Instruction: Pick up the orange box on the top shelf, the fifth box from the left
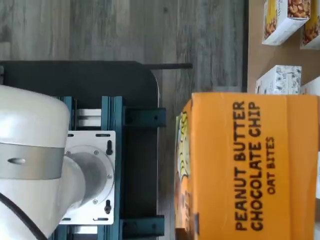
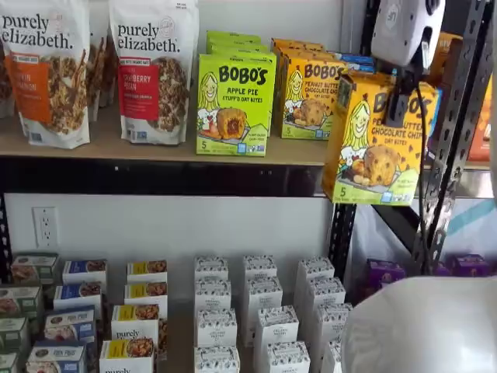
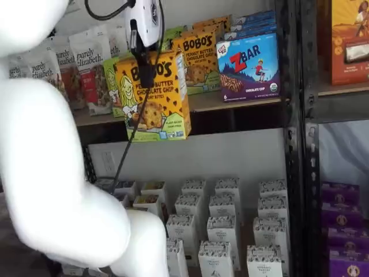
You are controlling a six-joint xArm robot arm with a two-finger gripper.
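The orange box (image 2: 377, 140), a yellow-orange Bobo's "Peanut Butter Chocolate Chip" carton with a blonde girl and a green bottom edge, hangs in front of the top shelf (image 2: 155, 175), off the board. My gripper (image 2: 401, 97) is shut on it from above; a black finger lies over its front face. It shows in both shelf views, in the other as box (image 3: 154, 98) and gripper (image 3: 146, 66). The wrist view shows the box's orange side (image 1: 250, 165) close up with its lettering.
More orange Bobo's boxes (image 2: 307, 97) and a lime-green Apple Pie box (image 2: 233, 105) stay on the shelf, with granola bags (image 2: 151, 70) at the left and a blue ZBar box (image 3: 248, 66) at the right. Small white boxes (image 2: 260, 299) fill the shelf below. A black upright (image 2: 450, 140) stands near the held box.
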